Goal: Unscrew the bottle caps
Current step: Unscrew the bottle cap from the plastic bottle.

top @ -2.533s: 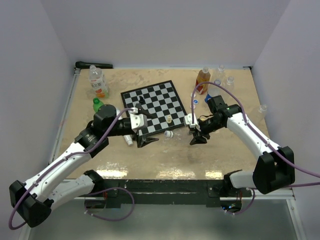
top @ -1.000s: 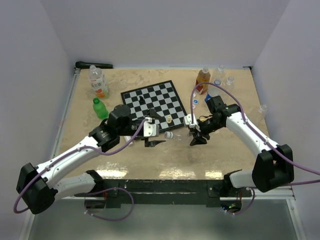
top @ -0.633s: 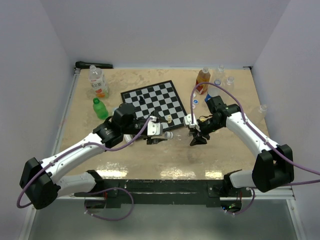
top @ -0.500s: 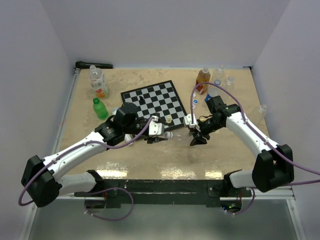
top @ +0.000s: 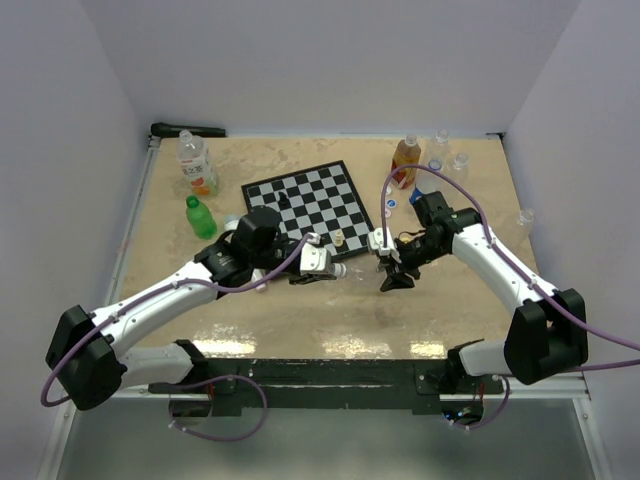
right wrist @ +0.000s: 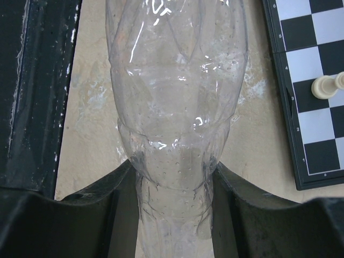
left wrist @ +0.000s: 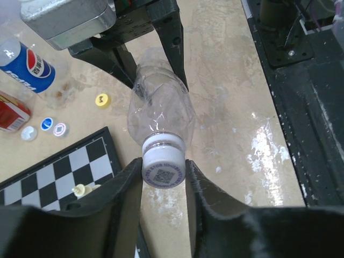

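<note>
Left pincer (left wrist: 163, 173) closed against both sides of the white cap (left wrist: 163, 166). Clear bottle (left wrist: 161, 110) held horizontal above the desk (left wrist: 226, 80), just beside the chessboard (left wrist: 48, 183). Right pincer (right wrist: 173, 180) clamped on the bottle's body.

The table (top: 330, 310) has a mottled beige top. A chessboard (top: 310, 205) lies askew near the middle, toward the back. At back left stand a clear bottle (top: 196, 160) with an orange label and, nearer, a green bottle (top: 200, 217). At back right are an orange bottle (top: 405, 160), a blue-labelled bottle (left wrist: 21, 62) and small clear bottles (top: 459, 161), with another bottle (top: 525, 216) at the right edge. Loose caps lie off the board's right corner: a yellow cap (left wrist: 102, 99), a blue cap (left wrist: 47, 123) and two pale caps (left wrist: 28, 133). A black bar (top: 187, 130) lies in the back left corner.
</note>
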`<action>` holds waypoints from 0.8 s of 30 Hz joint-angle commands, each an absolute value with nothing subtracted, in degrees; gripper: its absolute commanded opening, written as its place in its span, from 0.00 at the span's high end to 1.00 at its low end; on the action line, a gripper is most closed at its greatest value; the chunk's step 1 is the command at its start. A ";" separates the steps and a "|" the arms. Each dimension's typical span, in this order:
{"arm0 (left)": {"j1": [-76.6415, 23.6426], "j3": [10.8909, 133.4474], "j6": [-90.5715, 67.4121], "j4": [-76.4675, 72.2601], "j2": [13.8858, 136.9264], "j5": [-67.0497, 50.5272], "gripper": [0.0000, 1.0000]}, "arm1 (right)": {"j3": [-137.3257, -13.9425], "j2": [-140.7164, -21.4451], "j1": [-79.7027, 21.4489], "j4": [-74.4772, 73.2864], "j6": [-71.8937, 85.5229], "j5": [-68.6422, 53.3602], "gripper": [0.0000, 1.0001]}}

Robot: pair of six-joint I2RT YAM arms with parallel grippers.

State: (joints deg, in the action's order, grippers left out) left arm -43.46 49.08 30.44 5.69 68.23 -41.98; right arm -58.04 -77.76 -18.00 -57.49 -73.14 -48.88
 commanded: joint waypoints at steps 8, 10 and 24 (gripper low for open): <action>-44.03 52.12 15.26 3.26 67.50 -43.86 1.00 | -58.71 -77.70 -18.28 -58.36 -74.27 -49.48 0.85; -43.95 52.38 4.20 2.29 66.63 -40.54 1.00 | -58.62 -77.70 -18.28 -58.36 -74.27 -49.40 0.85; -42.98 55.54 -46.67 10.37 66.36 -22.59 1.00 | -58.71 -77.87 -18.54 -58.36 -74.18 -49.31 0.85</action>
State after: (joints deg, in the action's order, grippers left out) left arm -43.55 53.25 -36.14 11.88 68.23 -27.14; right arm -58.04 -77.76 -18.28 -57.14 -73.49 -50.50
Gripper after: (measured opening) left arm 0.337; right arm 0.473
